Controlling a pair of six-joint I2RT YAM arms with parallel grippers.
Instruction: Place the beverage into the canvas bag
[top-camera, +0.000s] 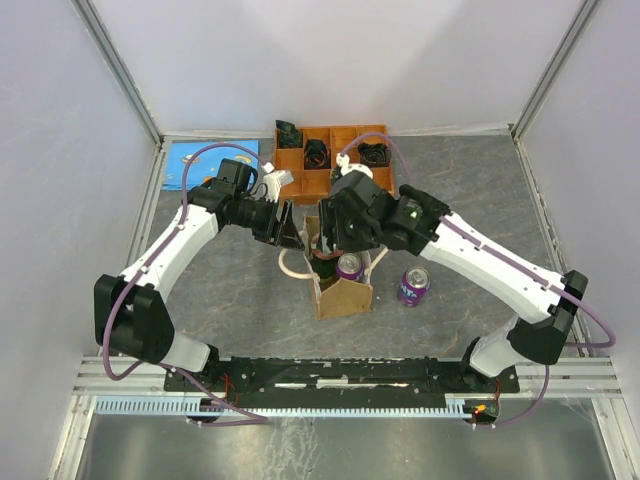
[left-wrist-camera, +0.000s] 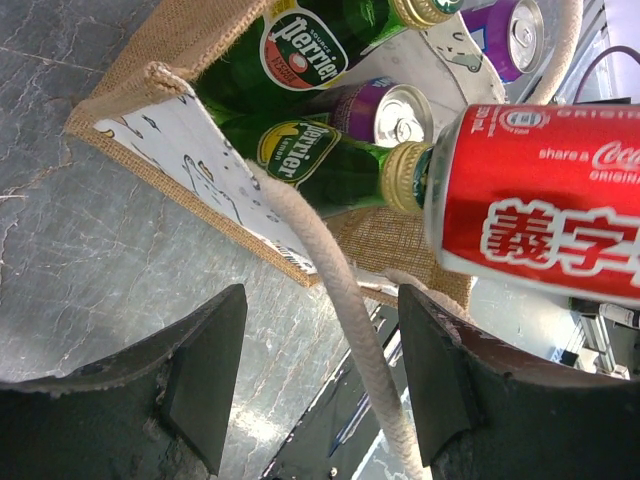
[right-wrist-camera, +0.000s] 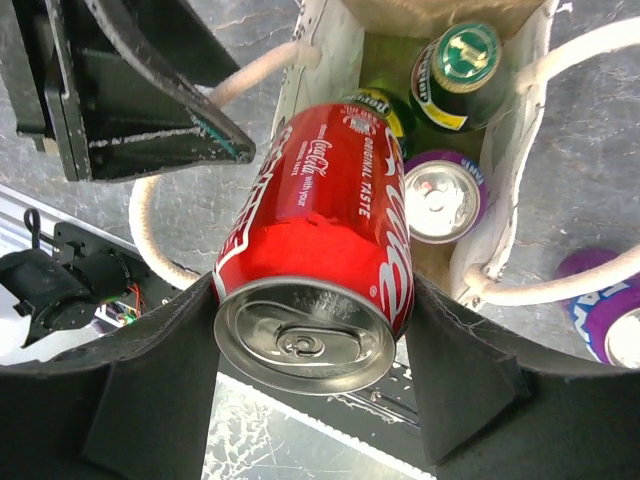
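Note:
The tan canvas bag (top-camera: 345, 296) stands mid-table with its white lining and rope handles showing. It holds two green Perrier bottles (left-wrist-camera: 310, 50) and a purple can (top-camera: 350, 266). My right gripper (right-wrist-camera: 310, 300) is shut on a red Coca-Cola can (right-wrist-camera: 330, 220), held tilted just above the bag's open mouth (right-wrist-camera: 335, 50). The can also shows in the left wrist view (left-wrist-camera: 545, 215). My left gripper (left-wrist-camera: 320, 300) is open beside the bag's far-left corner. One rope handle (left-wrist-camera: 345, 300) runs between its jaws without being pinched.
A second purple can (top-camera: 413, 286) stands on the table right of the bag. An orange compartment tray (top-camera: 340, 176) with small dark items sits at the back. A blue flat item (top-camera: 195, 160) lies at the back left.

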